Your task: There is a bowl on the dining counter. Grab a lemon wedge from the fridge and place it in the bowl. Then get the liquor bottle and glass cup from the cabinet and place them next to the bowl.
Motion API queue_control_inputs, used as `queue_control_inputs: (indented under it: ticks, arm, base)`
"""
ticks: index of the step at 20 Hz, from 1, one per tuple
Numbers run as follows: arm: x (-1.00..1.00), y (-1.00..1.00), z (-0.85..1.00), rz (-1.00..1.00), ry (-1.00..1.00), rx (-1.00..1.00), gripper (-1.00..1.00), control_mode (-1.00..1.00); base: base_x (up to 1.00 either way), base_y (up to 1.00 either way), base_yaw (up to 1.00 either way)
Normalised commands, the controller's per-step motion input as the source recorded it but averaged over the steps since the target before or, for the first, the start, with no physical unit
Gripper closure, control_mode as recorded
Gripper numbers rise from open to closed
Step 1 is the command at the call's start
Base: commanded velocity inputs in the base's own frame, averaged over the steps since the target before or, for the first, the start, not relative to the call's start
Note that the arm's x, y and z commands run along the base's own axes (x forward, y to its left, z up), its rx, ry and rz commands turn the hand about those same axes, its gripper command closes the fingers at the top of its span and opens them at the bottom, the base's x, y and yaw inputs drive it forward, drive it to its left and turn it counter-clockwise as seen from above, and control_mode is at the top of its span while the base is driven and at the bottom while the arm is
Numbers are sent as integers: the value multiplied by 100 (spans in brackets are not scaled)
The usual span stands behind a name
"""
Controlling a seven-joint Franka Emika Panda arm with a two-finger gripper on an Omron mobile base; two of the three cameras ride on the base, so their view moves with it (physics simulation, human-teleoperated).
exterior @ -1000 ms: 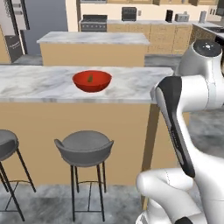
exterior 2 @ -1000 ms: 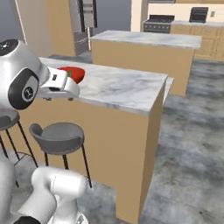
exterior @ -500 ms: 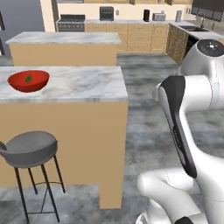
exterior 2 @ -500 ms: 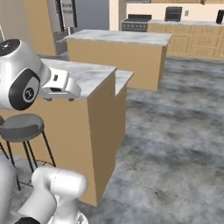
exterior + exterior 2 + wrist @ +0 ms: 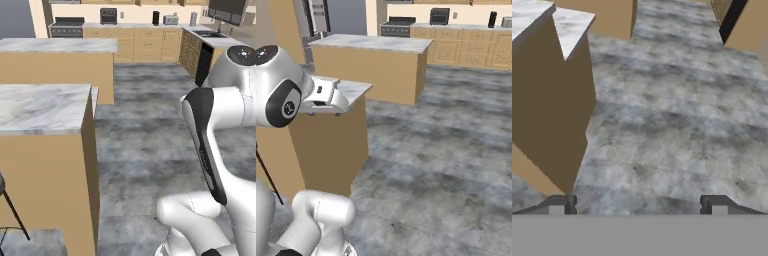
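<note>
My gripper (image 5: 638, 205) is open, its two dark fingertips (image 5: 562, 204) far apart with nothing between them, looking down at grey floor. The robot's hand (image 5: 326, 95) hangs in front of the right end of the dining counter (image 5: 40, 107), whose marbled top and tan side (image 5: 552, 100) stand at the left of the hand view. The grey steel fridge (image 5: 346, 16) stands far back at the left in the right base view. The bowl, lemon wedge, liquor bottle, glass cup and cabinet are out of view.
A shorter marble-topped block (image 5: 55, 45) stands behind the dining counter. Tan base cabinets with a stove (image 5: 67, 25) and small appliances line the back wall. Open grey floor (image 5: 145, 130) stretches ahead and to the right. A stool leg (image 5: 12, 212) shows at the lower left.
The whole picture has shifted left, so the camera has moved with the base; the bowl and stools have slid out of frame. The arm keeps its pose and the gripper stays open.
</note>
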Motion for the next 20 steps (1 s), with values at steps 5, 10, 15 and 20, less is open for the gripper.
queue_control_inputs:
  ticks: [5,10,15,20]
  arm:
    - [0,0,0,0,0,0,-100,100]
    - [0,0,0,0,0,0,-100,100]
    - [0,0,0,0,0,0,-100,100]
    - [0,0,0,0,0,0,-100,100]
  base:
    - [100,-100,-5]
    - [100,-100,-17]
    - [100,-81,-19]
    - [100,-28,-8]
